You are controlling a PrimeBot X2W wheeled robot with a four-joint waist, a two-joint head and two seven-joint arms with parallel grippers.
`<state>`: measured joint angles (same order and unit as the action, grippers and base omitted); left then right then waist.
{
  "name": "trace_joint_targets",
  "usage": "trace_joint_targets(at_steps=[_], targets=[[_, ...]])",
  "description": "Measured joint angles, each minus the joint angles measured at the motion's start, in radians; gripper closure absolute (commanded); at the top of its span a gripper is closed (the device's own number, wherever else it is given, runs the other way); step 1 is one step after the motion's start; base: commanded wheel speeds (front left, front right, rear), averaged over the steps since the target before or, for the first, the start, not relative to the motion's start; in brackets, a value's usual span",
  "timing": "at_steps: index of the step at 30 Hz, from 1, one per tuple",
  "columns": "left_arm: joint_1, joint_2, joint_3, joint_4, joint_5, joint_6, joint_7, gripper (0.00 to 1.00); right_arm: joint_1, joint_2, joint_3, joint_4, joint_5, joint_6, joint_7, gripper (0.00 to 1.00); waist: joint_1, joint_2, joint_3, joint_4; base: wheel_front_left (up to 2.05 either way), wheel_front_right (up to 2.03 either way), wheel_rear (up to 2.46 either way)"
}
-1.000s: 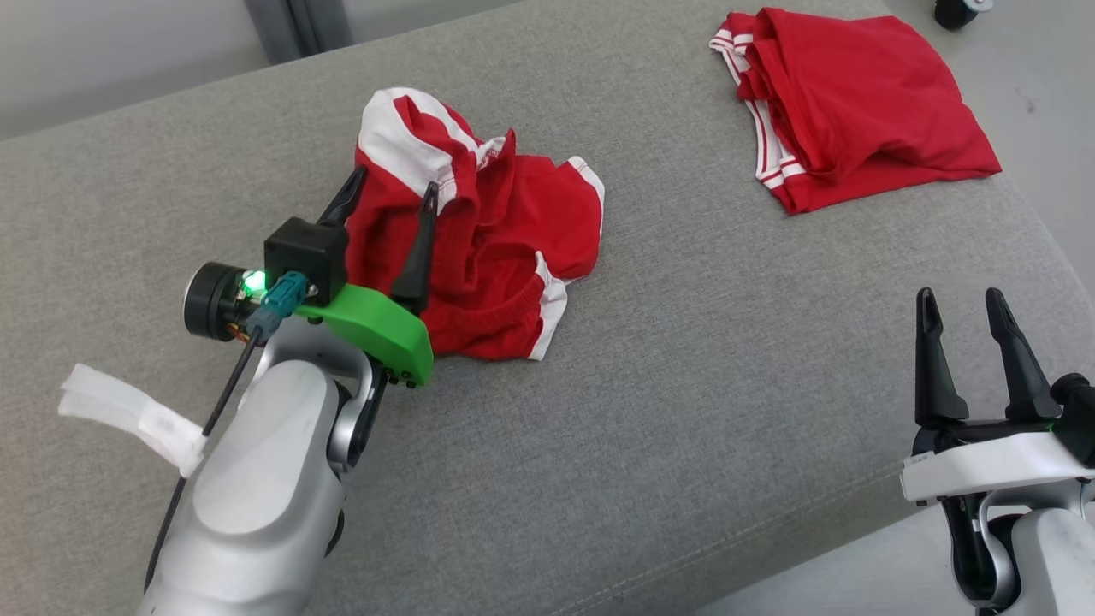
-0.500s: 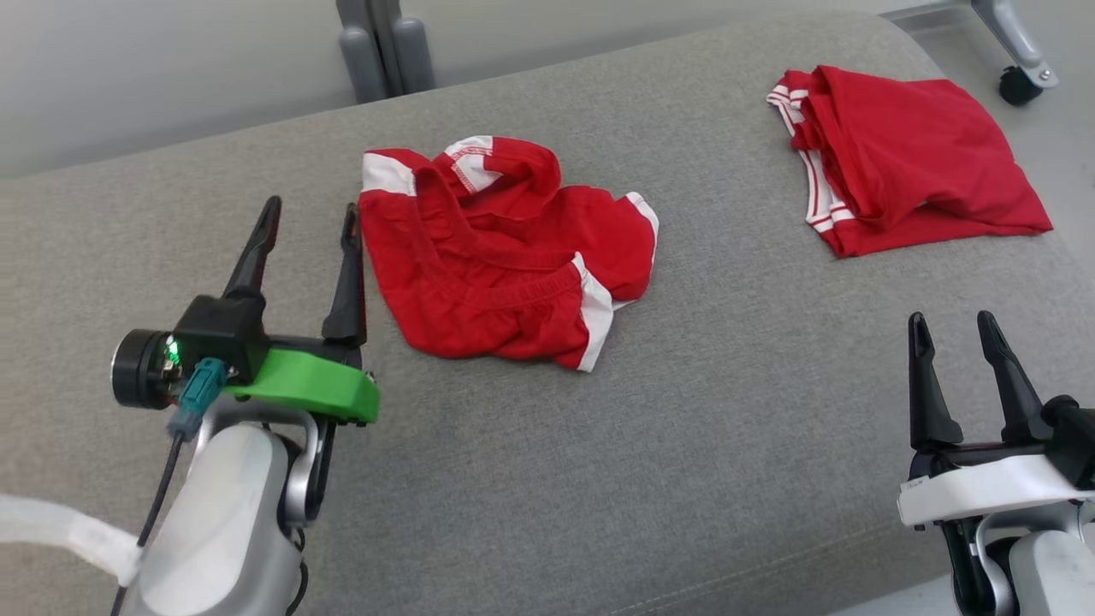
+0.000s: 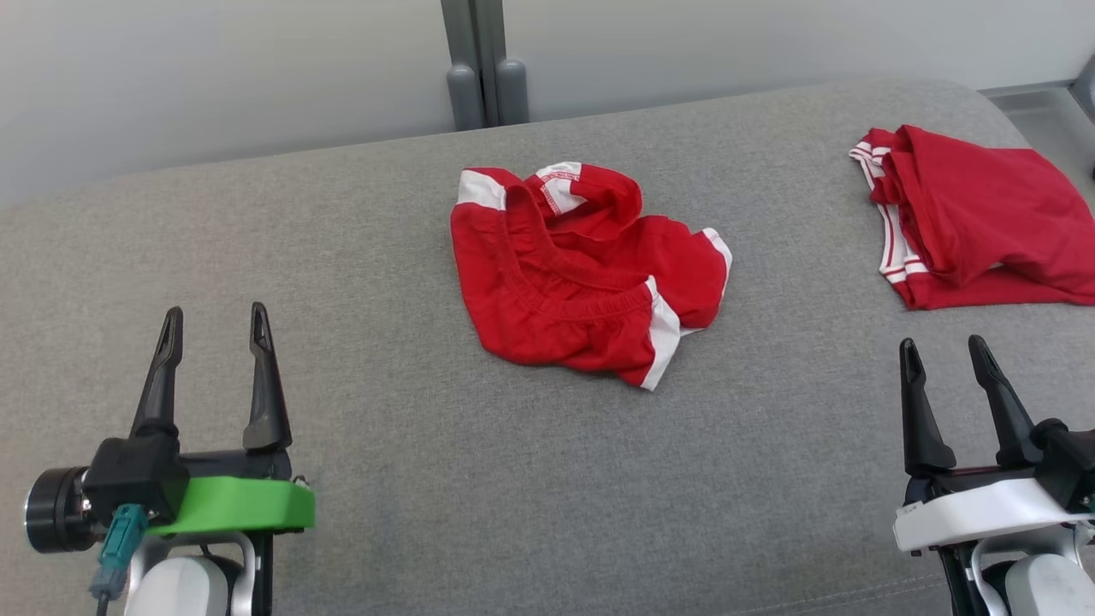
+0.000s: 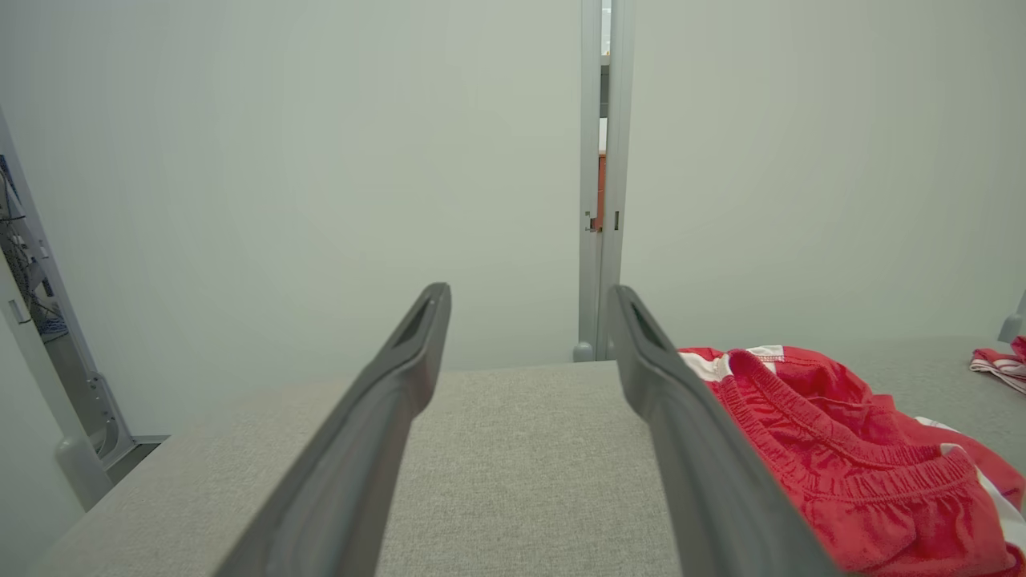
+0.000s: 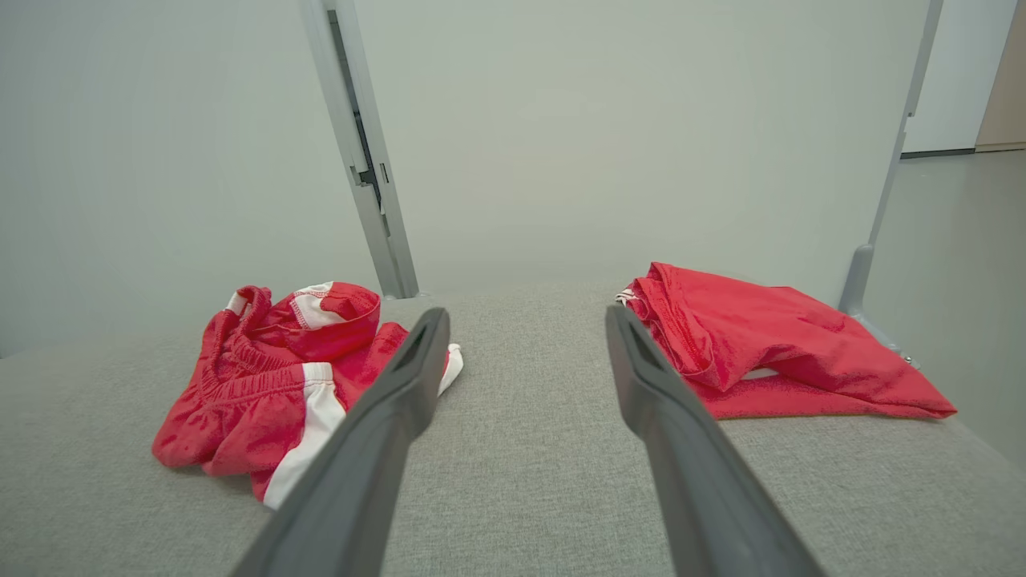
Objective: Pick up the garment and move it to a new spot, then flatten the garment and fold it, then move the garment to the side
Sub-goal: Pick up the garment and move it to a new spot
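A crumpled pair of red shorts with white trim [image 3: 582, 278] lies in a heap at the middle of the grey cushioned surface [image 3: 428, 479]; the same shorts [image 4: 850, 457] [image 5: 272, 385] appear in both wrist views. My left gripper [image 3: 214, 329] stands open at the lower left, well apart from the shorts, nothing between its fingers. At the lower right my right gripper [image 3: 945, 355] is open and empty too, short of both garments.
A second red garment with white stripes [image 3: 975, 227] [image 5: 769, 349] lies folded at the far right of the surface. A pale wall with a grey post [image 3: 479, 64] stands behind the far edge. Bare grey fabric stretches between the two grippers.
My left gripper drew back to the lower left, open. The head camera tilted and turned, so the whole scene shifted right and down.
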<state>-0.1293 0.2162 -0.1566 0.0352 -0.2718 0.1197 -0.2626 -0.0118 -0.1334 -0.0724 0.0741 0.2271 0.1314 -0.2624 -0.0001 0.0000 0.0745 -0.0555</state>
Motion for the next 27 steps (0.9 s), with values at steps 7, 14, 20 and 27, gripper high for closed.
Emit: trace_joint_targets(at_steps=[7,14,20,27], targets=[[0.094,-0.016,0.062,-0.042,0.016,-0.036,0.0,0.0,0.011,0.003,0.007,-0.001,-0.007,0.0,0.0,0.0,0.0,0.0,-0.034,0.044,0.0,0.0,0.0],[0.171,-0.053,0.096,-0.059,0.028,-0.09,0.0,0.0,0.028,0.011,0.022,0.002,-0.01,0.0,0.0,0.0,0.0,0.0,-0.065,0.069,0.0,0.0,0.0],[0.204,-0.086,0.12,-0.052,0.046,-0.126,0.0,0.0,0.041,0.015,0.037,0.0,-0.01,0.0,0.001,0.0,0.0,0.0,-0.074,0.081,0.0,0.0,0.0],[0.214,-0.122,0.142,-0.033,0.062,-0.16,0.0,0.0,0.05,0.016,0.047,-0.001,-0.01,0.0,0.005,0.0,0.0,0.0,-0.08,0.083,0.0,0.0,0.0]])
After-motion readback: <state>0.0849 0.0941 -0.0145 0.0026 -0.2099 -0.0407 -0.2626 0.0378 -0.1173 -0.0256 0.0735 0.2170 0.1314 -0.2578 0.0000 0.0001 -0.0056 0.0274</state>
